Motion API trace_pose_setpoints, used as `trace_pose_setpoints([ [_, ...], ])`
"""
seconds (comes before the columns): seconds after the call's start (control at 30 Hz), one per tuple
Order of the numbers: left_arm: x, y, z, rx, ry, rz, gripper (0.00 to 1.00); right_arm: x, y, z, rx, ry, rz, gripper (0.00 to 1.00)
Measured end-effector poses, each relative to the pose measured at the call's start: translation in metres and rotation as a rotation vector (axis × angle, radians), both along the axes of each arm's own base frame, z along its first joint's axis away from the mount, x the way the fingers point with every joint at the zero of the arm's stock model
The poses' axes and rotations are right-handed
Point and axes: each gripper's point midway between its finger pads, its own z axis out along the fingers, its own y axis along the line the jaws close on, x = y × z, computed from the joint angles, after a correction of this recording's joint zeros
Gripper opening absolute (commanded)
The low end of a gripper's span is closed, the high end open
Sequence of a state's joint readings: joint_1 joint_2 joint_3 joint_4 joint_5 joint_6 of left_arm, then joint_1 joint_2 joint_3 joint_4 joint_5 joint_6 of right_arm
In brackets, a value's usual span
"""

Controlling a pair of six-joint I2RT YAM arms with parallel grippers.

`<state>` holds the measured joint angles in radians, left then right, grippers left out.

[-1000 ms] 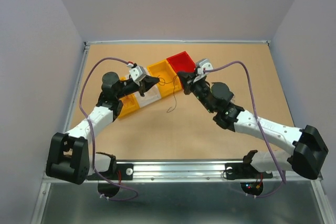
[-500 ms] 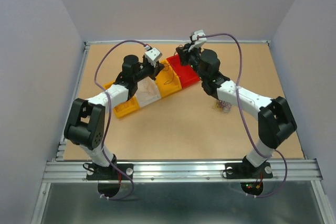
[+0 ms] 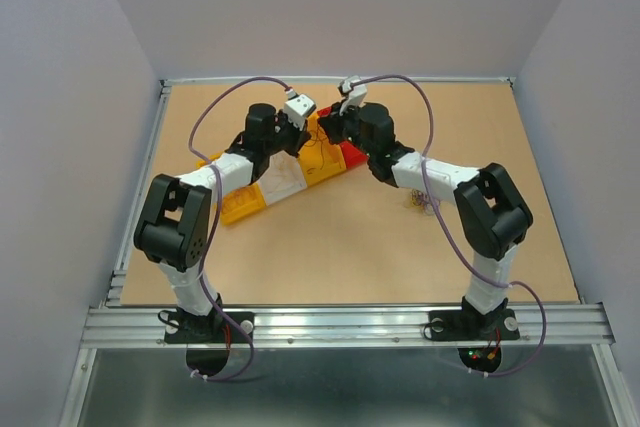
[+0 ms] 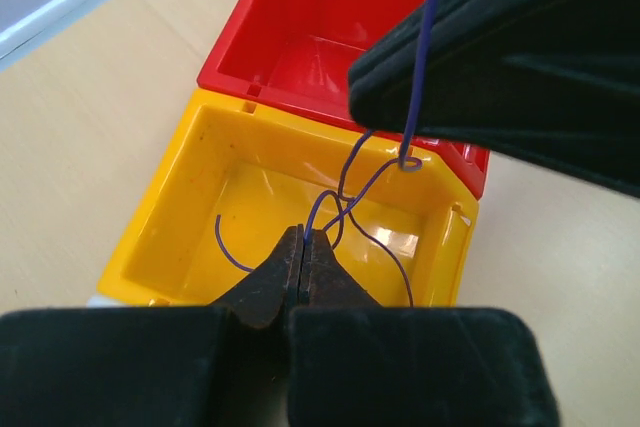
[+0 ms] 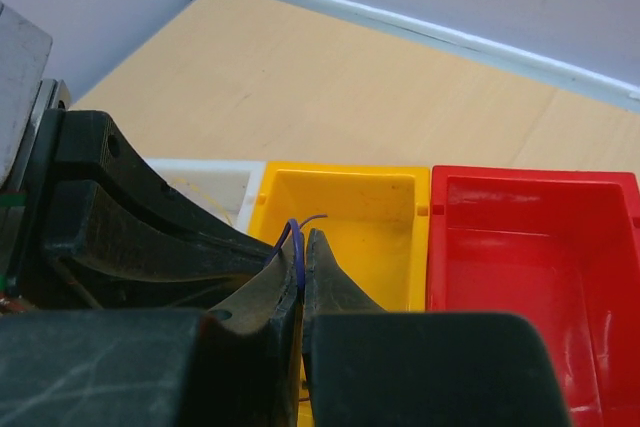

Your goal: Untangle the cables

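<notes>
Purple cable [image 4: 345, 182] pinched by facing left end effector [image 4: 303, 244], right end effector [image 5: 303, 247].

I see a tan table [image 3: 330, 257] carrying four bins in a slanted row, side by side: left yellow bin [image 3: 238, 209], white bin [image 3: 283, 180], second yellow bin [image 3: 325, 161], red bin [image 3: 354, 156]. A small wad of cables [image 3: 424, 202] lies on the bare board to their right, apart from them.

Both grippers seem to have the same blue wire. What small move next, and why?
Probably ease them apart a little: the left gripper and right gripper are both shut on the blue wire, whose loops cross between them over the yellow bin.
</notes>
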<state>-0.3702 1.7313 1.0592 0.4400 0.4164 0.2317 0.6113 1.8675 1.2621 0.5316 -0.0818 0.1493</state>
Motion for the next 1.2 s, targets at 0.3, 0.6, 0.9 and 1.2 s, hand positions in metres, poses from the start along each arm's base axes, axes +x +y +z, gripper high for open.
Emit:
trace_pose_setpoints([
  [0.3, -0.009, -0.002, -0.014, 0.112, 0.039, -0.025, 0.45, 0.005, 0.006, -0.045, -0.026, 0.1, -0.006, 0.01],
  [0.6, -0.012, 0.007, -0.023, 0.157, 0.068, 0.0, 0.55, 0.014, 0.013, -0.081, -0.077, 0.193, -0.015, 0.01],
  [0.9, -0.007, 0.041, 0.039, 0.027, -0.02, 0.072, 0.7, 0.026, 0.023, -0.104, -0.129, 0.262, -0.015, 0.01],
  [1.2, -0.016, 0.065, 0.088, -0.084, -0.152, 0.122, 0.7, 0.026, 0.046, -0.139, -0.328, 0.336, -0.024, 0.01],
])
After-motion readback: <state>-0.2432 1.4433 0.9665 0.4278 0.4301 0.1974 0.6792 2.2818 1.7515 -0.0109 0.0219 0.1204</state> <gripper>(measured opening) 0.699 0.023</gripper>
